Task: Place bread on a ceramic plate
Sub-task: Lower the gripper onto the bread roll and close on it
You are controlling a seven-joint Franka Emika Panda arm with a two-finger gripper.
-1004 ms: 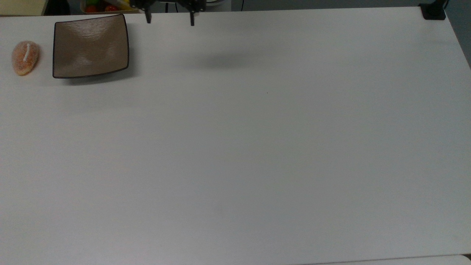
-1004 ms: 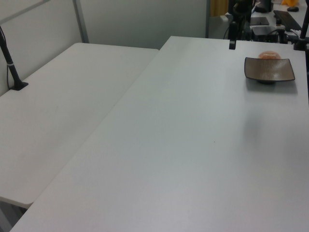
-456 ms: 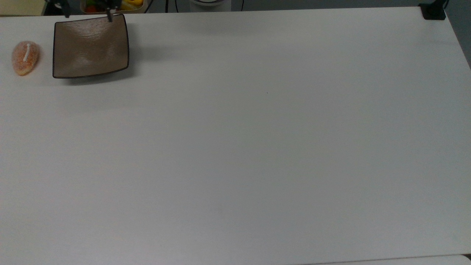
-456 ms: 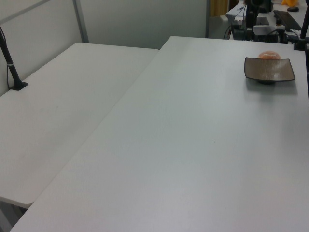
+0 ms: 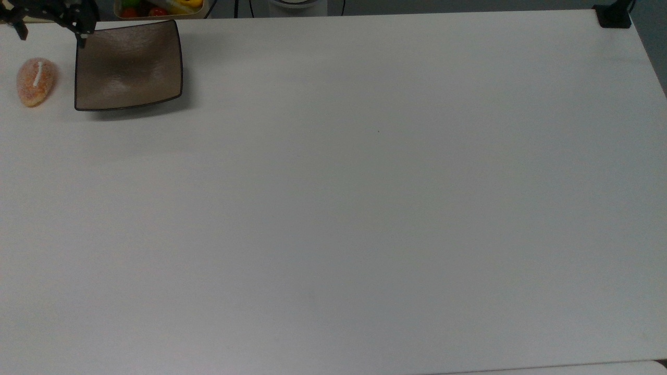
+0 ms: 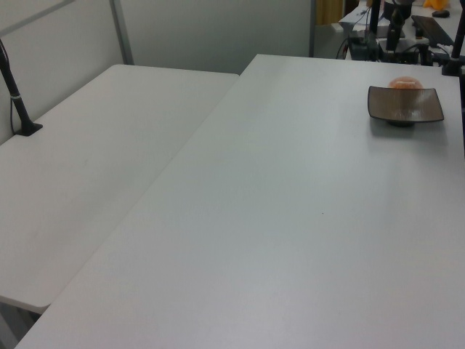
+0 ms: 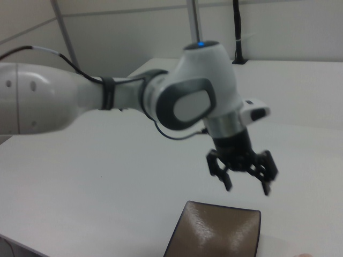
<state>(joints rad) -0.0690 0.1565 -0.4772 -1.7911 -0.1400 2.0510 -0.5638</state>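
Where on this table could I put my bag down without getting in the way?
Nearly the whole white table is bare: everything to the top view's right of the ceramic plate and below it. The crowded bit is the top view's upper-left corner, where the bread, plate, gripper and a fruit basket cluster.

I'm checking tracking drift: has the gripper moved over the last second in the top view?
Yes. The gripper has travelled toward the top view's left, from right of the ceramic plate to past its left corner, near the bread.
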